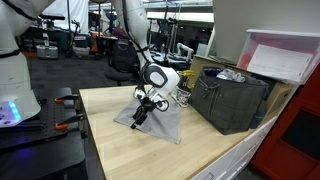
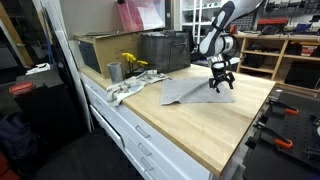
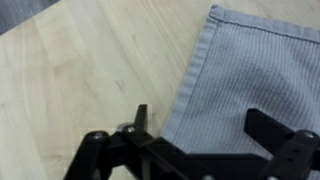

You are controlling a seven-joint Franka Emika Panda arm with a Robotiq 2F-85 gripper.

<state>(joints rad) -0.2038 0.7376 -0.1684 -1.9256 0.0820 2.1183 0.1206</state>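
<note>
A grey cloth lies flat on the wooden worktop; it shows in both exterior views. My gripper hovers just above the cloth's left edge, jaws spread wide with nothing between them. One finger stands over bare wood beside the hem, the other over the fabric. In the exterior views the gripper points down at the cloth's end.
A dark crate stands at the worktop's back edge. A metal cup, a yellow item and a crumpled white rag lie near it. Clamps sit on the black table beside the worktop.
</note>
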